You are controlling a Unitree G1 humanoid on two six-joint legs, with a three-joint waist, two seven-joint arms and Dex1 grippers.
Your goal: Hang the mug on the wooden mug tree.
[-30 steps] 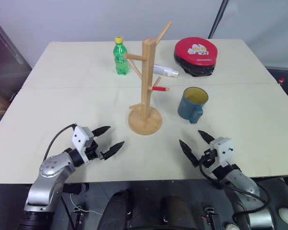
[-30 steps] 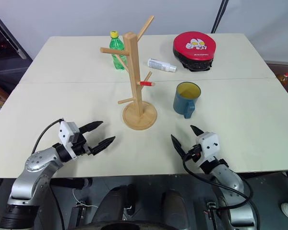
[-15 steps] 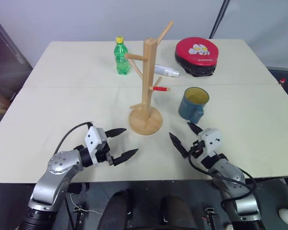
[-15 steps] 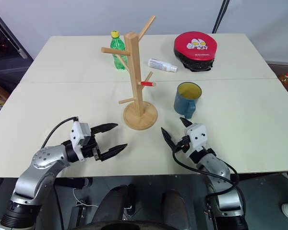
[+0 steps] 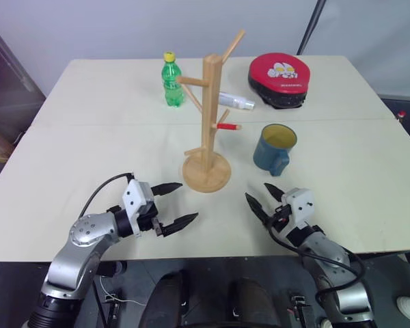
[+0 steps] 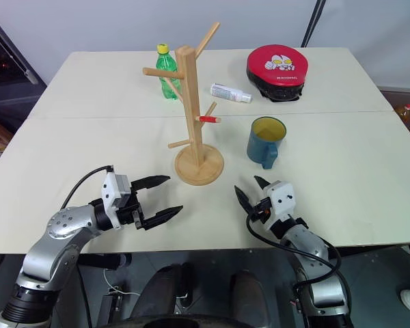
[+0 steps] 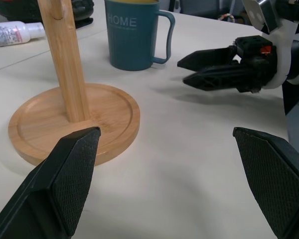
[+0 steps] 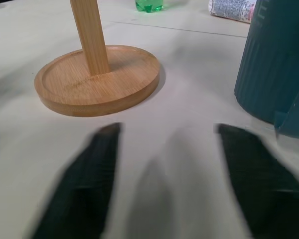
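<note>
Head views: mug [image 5: 275,147] is sitting upright on the table [image 5: 89,150], just right of the wooden mug tree [image 5: 206,123], unheld. Right gripper [image 5: 262,198] is approaching, fingers parted; left gripper [image 5: 172,205] is spread, empty.

Left wrist: handle facing the right gripper, open table between.

Right wrist: fingers blurred, probably closing. Next: pinch the handle.

The mug tree [image 5: 206,137] is pale wood, smooth with a soft satin sheen and fine grain on its round base, while the mug [image 5: 273,148] beside it looks like glazed ceramic, its blue wall faintly ribbed and lightly glossy. The table [image 5: 89,150] is a matt cream surface, the green bottle [image 5: 171,80] is clear shiny plastic, and the left gripper's fingers [image 7: 70,174] are black with a finely textured matt face.
</note>
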